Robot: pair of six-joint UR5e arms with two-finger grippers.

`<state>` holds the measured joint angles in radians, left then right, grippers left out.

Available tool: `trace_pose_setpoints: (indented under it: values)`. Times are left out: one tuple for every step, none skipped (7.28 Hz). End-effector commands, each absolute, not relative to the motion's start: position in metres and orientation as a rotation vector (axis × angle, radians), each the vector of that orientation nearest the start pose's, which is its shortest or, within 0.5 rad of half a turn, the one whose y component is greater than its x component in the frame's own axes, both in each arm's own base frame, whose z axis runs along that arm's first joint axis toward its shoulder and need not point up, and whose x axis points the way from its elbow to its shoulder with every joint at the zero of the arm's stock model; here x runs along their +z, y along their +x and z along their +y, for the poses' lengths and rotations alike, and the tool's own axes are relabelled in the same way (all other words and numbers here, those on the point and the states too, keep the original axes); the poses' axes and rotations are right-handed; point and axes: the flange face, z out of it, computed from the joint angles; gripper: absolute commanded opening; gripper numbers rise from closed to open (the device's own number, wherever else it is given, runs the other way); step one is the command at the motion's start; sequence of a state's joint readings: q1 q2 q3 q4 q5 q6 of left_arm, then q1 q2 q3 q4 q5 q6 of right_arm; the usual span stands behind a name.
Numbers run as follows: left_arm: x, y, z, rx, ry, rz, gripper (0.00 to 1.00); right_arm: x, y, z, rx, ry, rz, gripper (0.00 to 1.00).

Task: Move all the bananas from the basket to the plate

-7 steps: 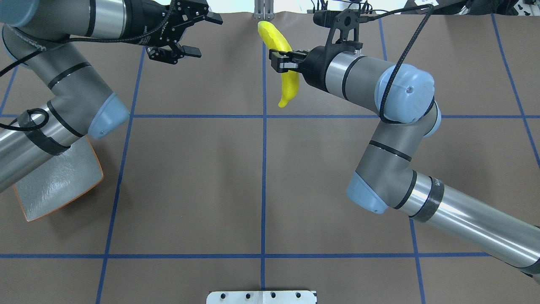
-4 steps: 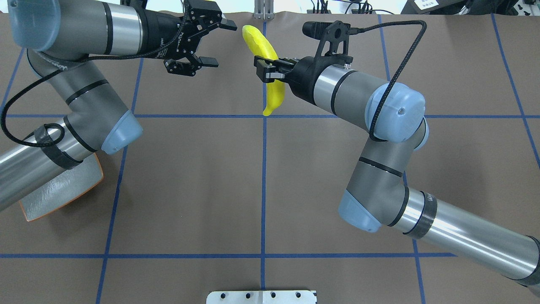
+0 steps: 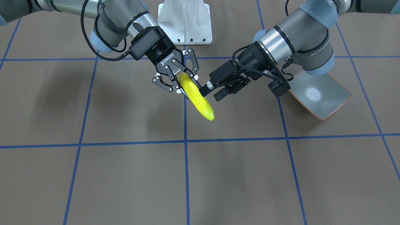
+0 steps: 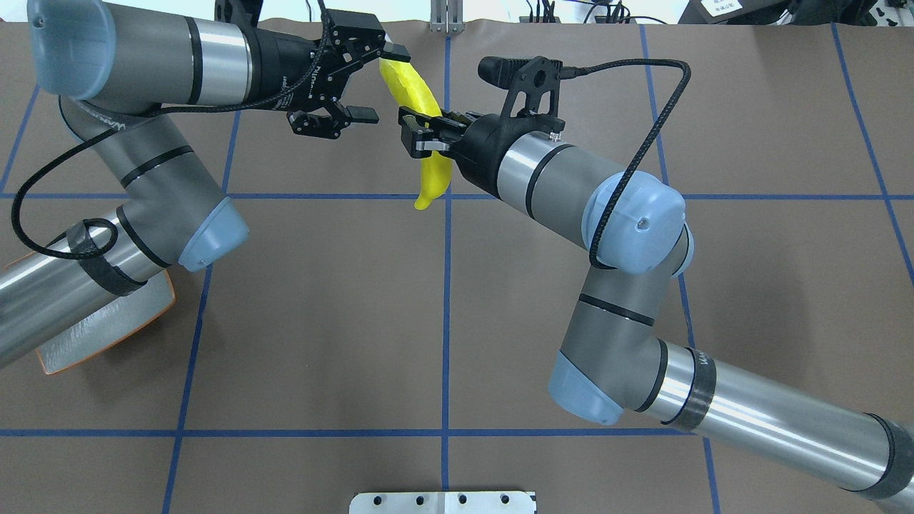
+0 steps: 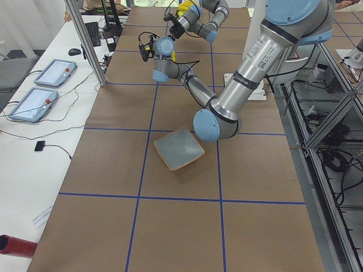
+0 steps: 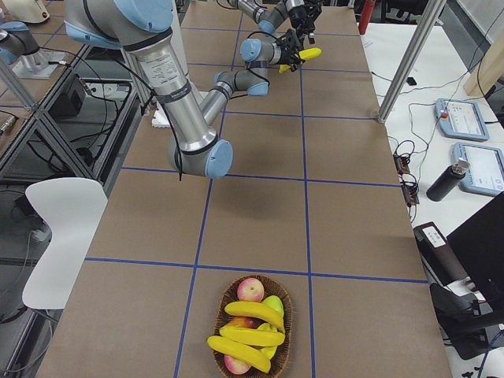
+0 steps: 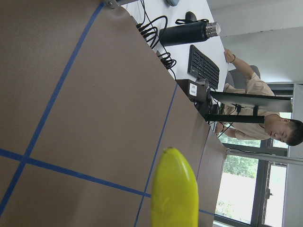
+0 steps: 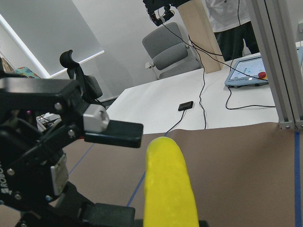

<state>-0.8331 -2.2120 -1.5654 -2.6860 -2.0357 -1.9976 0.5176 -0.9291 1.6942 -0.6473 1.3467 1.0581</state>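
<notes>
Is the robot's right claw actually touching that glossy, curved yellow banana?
Touching: in the front-facing view the right gripper pinches the banana between its fingers.

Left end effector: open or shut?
Open. The left end effector has fingers spread wide beside the banana, which the right end effector grips.

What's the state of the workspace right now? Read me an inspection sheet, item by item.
Surface: brown table cover with a blue tape grid.
Job's things: one banana held in the air; three more bananas in the basket; plate holds nothing, partly under the left arm.
Clutter: apples in the basket with them.
Grippers: right gripper shut on the banana's middle; left gripper open, its fingers close beside the banana, not gripping.
Cables: a black cable loops along each arm, away from the fingers.
Surroundings: tablets, a white chair and a seated person off the table.
</notes>
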Motion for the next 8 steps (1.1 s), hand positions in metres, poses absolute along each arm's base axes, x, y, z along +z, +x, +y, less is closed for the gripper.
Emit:
trace_pose_setpoints:
  values:
    - [0.155,0.365,-0.531,-0.516,0.013,1.763,1.00,0.111,-0.470,-0.435,0.187,0.977,-1.394,0.00]
    - [0.155,0.365,-0.532,-0.516,0.013,1.763,0.98,0.109,-0.474,-0.429,0.197,0.985,-1.392,0.00]
    - [0.155,0.365,-0.531,-0.515,0.015,1.763,0.91,0.109,-0.477,-0.427,0.199,0.987,-1.390,0.00]
    - [0.155,0.365,-0.531,-0.515,0.015,1.763,0.77,0.109,-0.477,-0.426,0.200,0.987,-1.392,0.00]
    - [0.155,0.364,-0.531,-0.514,0.015,1.764,0.54,0.109,-0.477,-0.426,0.200,0.987,-1.392,0.00]
    - [0.155,0.364,-0.531,-0.514,0.015,1.764,0.13,0.108,-0.475,-0.426,0.202,0.990,-1.395,0.00]
    - [0.155,0.364,-0.531,-0.510,0.016,1.771,0.00,0.108,-0.474,-0.425,0.197,0.993,-1.395,0.00]
    - [0.157,0.364,-0.530,-0.513,0.010,1.771,0.00,0.104,-0.471,-0.423,0.192,0.996,-1.403,0.00]
